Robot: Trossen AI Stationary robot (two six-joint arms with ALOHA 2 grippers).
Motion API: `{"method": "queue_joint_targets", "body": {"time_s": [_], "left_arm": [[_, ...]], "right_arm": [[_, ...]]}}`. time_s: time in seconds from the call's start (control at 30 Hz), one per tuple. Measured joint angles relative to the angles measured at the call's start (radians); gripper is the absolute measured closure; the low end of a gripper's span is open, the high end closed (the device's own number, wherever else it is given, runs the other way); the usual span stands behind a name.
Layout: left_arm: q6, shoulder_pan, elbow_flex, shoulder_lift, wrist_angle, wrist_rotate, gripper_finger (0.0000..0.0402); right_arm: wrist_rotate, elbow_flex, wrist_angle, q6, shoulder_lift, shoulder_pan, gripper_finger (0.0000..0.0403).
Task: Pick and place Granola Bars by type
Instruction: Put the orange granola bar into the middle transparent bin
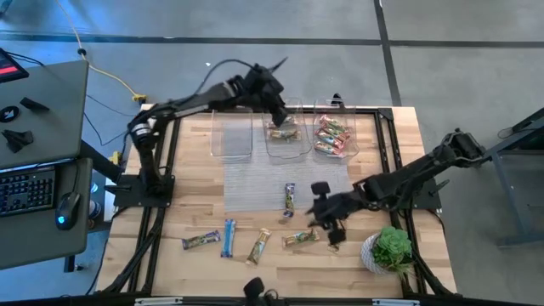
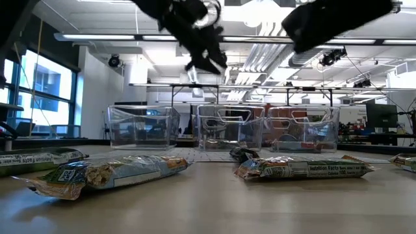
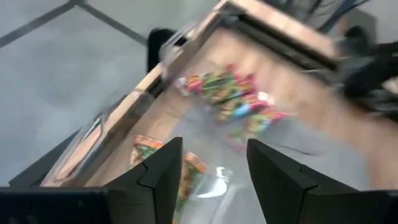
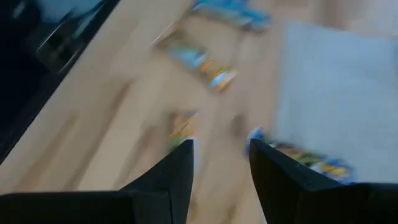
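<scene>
Six granola bars lie flat on the wood table: a tan/green one (image 1: 201, 241), a blue one (image 1: 229, 237), two tan ones (image 1: 259, 245) (image 1: 299, 238), another partly hidden by my right gripper, and a blue/purple one (image 1: 290, 198) on the grey mat. Tan/green bars (image 3: 186, 171) lie in the middle clear bin (image 1: 285, 140), and red/pink bars (image 1: 331, 136) lie in the right bin. My left gripper (image 3: 214, 146) (image 1: 280, 115) hangs open over the middle bin, holding nothing. My right gripper (image 4: 221, 146) (image 1: 316, 218) is open above the table, beside the tan bar nearest the plant, also holding nothing.
A third clear bin (image 1: 231, 136) stands left of the other two, with nothing visible in it. A green potted plant (image 1: 389, 249) stands near the table's near right corner, close to my right arm. A desk with keyboard and mouse (image 1: 34, 187) stands left of the table.
</scene>
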Motion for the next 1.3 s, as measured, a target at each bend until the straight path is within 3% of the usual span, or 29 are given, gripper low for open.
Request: {"method": "queue_joint_targets", "body": {"time_s": [0.23,0.43,0.63,0.73,0.93,1.3], "left_arm": [[0.026,-0.072,0.047,-0.157,-0.142,0.037,0.0227],[0.034,-0.179,0.047,-0.238,-0.212,-0.047,0.0227],[0.034,-0.277,0.047,-0.262,-0.281,-0.078,0.0227],[0.036,-0.314,0.046,-0.261,-0.299,-0.078,0.0227],[0.06,-0.376,0.046,-0.261,-0.301,-0.068,0.0227],[0.06,-0.412,0.046,-0.277,-0.299,-0.068,0.0227]], "right_arm": [[-0.071,-0.001,-0.061,-0.107,0.117,0.143,0.0263],[0.191,-0.001,0.213,-0.026,0.273,0.171,0.0263],[0.028,0.0,0.308,0.101,0.388,0.136,0.0263],[0.038,0.0,0.352,0.074,0.43,0.137,0.0263],[0.148,0.0,0.367,0.112,0.438,0.122,0.0245],[0.142,0.001,0.362,0.109,0.439,0.123,0.018]]}}
